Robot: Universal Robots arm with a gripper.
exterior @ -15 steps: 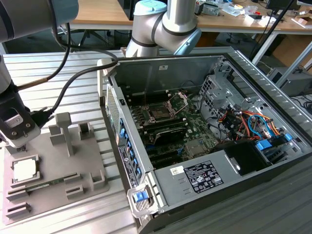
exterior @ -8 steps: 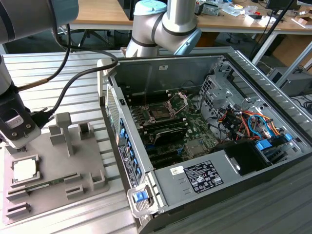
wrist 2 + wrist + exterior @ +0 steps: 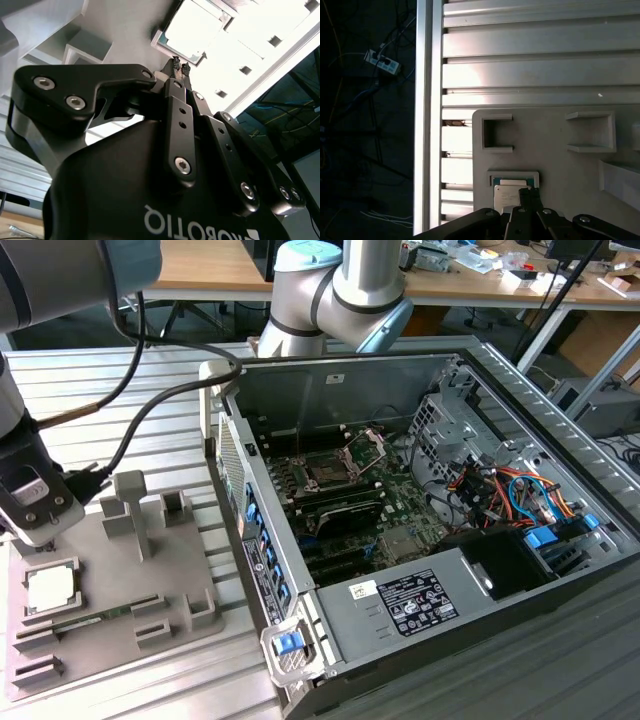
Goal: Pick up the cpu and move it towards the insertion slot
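Hovering close over the cpu, which lies in its grey tray recess well apart from the insertion slot, the gripper has its jaws pinched together and empty, so the pick-up is not yet made and grasping calls for parting them to span its edges.

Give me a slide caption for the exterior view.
Gripper hovers over the cpu in its grey tray; insertion slot sits inside the open case.
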